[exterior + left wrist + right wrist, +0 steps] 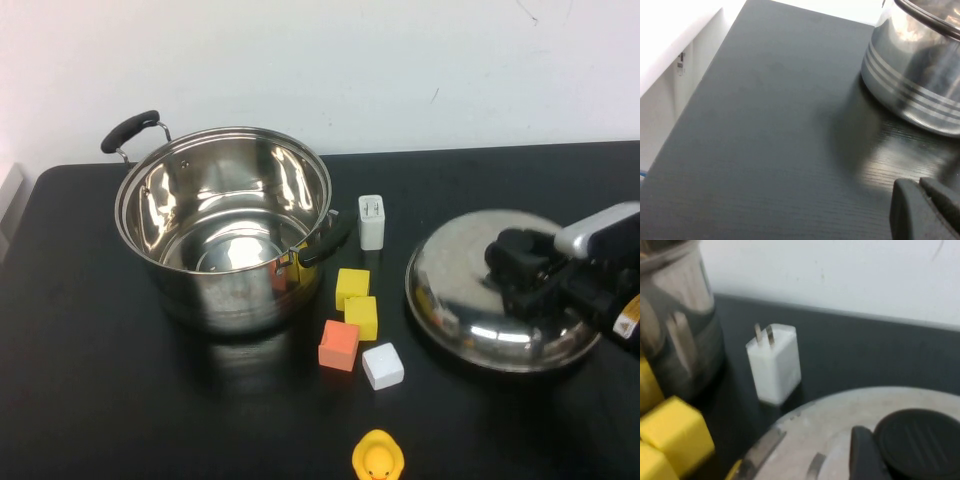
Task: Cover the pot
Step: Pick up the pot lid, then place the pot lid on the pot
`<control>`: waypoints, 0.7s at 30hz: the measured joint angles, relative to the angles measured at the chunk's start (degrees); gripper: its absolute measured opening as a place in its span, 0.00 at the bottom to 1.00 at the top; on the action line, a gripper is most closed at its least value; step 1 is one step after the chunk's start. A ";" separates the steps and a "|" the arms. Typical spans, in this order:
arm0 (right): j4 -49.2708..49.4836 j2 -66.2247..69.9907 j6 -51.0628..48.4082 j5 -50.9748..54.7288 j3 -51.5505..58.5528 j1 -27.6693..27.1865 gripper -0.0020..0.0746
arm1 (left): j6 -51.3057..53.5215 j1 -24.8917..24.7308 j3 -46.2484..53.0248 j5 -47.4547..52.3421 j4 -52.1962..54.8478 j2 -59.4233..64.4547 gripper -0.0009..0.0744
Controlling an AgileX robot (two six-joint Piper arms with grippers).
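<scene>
The pot [225, 225] is a big shiny steel stockpot with black side handles, standing open at the table's left centre. It also shows in the left wrist view [920, 75] and the right wrist view [675, 315]. The domed steel lid [470, 300] lies on the table at the right, well apart from the pot. My right gripper [522, 262] sits on top of the lid, shut on its black knob [920, 442], with one finger [865, 455] pressed against the knob's side. My left gripper [920, 190] is shut and empty, low over the table left of the pot, outside the high view.
A white charger plug [371, 221] stands between pot and lid. Two yellow blocks [352, 287], an orange block [339, 345] and a white block [382, 365] lie in front of it. A yellow duck [378, 458] sits at the front edge. A white wall is behind.
</scene>
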 joint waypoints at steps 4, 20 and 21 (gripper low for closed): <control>-0.27 -9.51 2.73 1.55 0.68 0.00 0.49 | 0.00 0.00 0.00 0.00 0.00 0.00 0.01; -42.02 -24.21 52.35 35.45 -33.46 18.13 0.49 | -0.23 0.00 0.00 0.00 0.00 0.00 0.01; -43.71 -21.68 53.80 35.45 -36.85 19.59 0.49 | -0.23 0.00 0.00 0.00 0.00 0.00 0.01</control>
